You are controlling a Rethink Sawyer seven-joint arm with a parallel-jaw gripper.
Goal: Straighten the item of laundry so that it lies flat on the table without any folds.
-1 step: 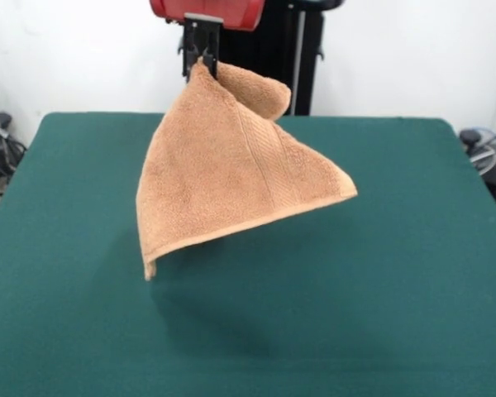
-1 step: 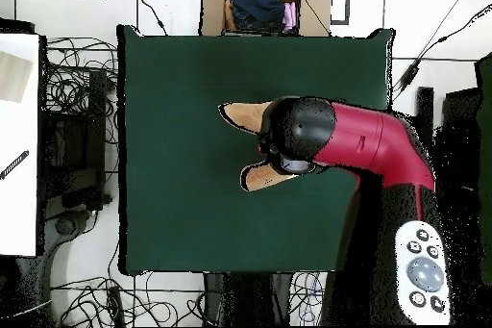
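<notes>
The towel [image 1: 231,178] is held clear of the table [image 1: 413,273], hung from one corner that is pinched between the fingers of the gripper [image 1: 201,59], which are clenched on the cloth just under the red arm [image 1: 207,11]. From that corner the cloth is spread downward into a wide, slanted triangle: one corner is pointed out to the side of the gripper, another is hung lowest, above the table's middle, and a shadow is cast on the green cloth beneath it, so no part appears to be touching the surface. A small flap is folded over beside the gripper, near the top of the hanging cloth. In the overhead view only two peach slivers of the towel [image 2: 246,114] are seen beyond the arm's head [image 2: 306,134], over the middle of the table [image 2: 173,199]; a cardboard box [image 2: 265,5] of clothes is seen past the table's far edge. The step in hand is judged to be the laying-down. It would be done well if the lowest corner were set on the table first, the gripper then drawn low and sideways away from it so that the cloth is dragged out flat, and the held corner let go only once the flap beside the gripper has been pulled open.
</notes>
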